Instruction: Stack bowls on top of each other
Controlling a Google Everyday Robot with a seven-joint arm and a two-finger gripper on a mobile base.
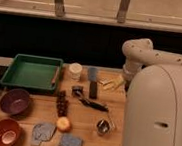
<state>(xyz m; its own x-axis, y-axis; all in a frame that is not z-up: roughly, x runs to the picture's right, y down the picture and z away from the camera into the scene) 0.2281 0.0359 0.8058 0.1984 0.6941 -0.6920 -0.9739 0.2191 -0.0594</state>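
Bowls: 2 round shallow bowls sit at the left end of the wooden table [85, 121]: a dull purple bowl [14, 101] and, nearer the camera, a red-orange bowl with a pale centre [4, 132].
Their relation: just beside each other and both upright; whether the rims touch I cannot tell. Neither is in the other, so stacking has not begun.
Gripper: it does not show. Only the white arm [159, 114] is visible, filling the right side, with its elbow [138, 49] above the table's far right. Whether the fingers are wide or narrow I cannot tell.
Key direction: both bowls lie well apart from the arm, across the whole table to its left.
Axis: the bowls are round, so there is no long axis to match; a rim grasp from any side should serve.
Between arm and bowls: a small orange fruit [64, 124], 2 grey-blue cloths [43, 131], a row of dark pieces [60, 104] and a small metal cup [102, 126].
Not the task's: a green rectangular tray [36, 58] and a small white cup [75, 70].
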